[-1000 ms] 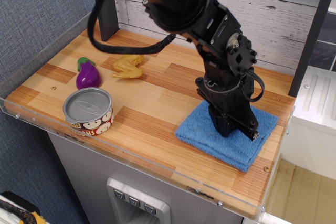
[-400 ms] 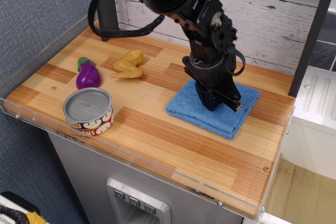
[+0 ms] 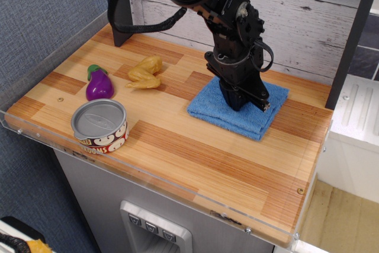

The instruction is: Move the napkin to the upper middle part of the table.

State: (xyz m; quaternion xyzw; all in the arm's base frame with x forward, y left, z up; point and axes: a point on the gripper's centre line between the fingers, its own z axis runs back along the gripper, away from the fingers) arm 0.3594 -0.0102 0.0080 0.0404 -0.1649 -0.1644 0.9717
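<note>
The bright blue folded napkin (image 3: 208, 108) lies flat on the striped wooden table (image 3: 195, 155), right of the middle and close to the back edge. My black gripper (image 3: 240, 105) points down at a slant onto the napkin's middle. Its fingers are together and pressed into the cloth, so the tips are partly hidden by the folds. The black arm rises behind it toward the top of the view.
A tin can (image 3: 99, 125) stands at the front left. A purple toy eggplant (image 3: 99, 85) and a yellow toy chicken piece (image 3: 145, 73) lie behind the can. A dark post (image 3: 117, 10) stands at the back left, and a white plank wall (image 3: 308, 22) runs along the back.
The gripper has moved back and left from the middle of the table's right side, and the napkin has slid with it toward the back of the table. Nothing else has moved.
</note>
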